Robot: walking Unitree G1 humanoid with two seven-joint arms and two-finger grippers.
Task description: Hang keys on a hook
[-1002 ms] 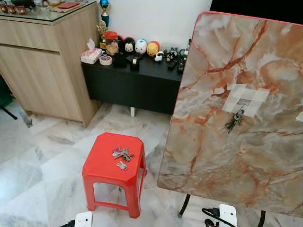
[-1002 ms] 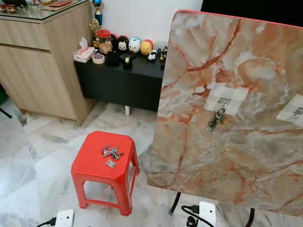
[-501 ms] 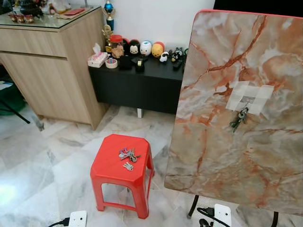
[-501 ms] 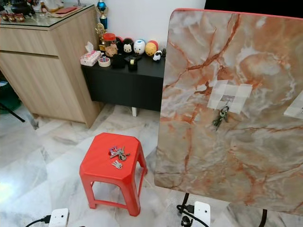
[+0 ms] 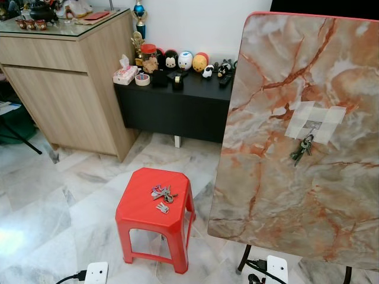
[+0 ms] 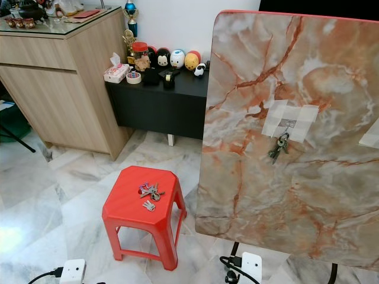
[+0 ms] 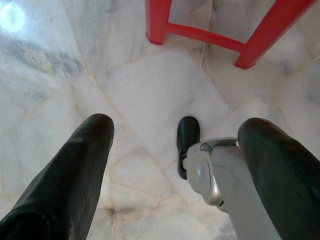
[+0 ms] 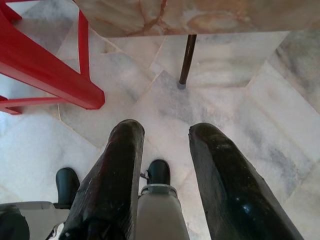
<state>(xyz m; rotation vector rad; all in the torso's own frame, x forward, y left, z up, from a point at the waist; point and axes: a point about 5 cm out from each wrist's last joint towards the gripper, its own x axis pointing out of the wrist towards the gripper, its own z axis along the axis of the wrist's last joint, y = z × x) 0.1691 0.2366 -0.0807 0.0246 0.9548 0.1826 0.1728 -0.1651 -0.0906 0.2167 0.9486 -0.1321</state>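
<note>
On the red stool (image 5: 155, 204) lie loose keys (image 5: 161, 194); camera has edged back, stool now nearer centre. Left tool (image 7: 175, 165) and right tool (image 8: 162, 165) hang open, empty, low above floor. Pickup pending.

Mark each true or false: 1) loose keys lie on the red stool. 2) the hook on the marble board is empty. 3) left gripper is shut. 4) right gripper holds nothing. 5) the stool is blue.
1) True: keys lie on the red stool.
2) False: a key bunch hangs on the hook taped to the marble board.
3) False: the left gripper is open, over bare floor.
4) True: the right gripper is open and empty.
5) False: it is red.
</note>
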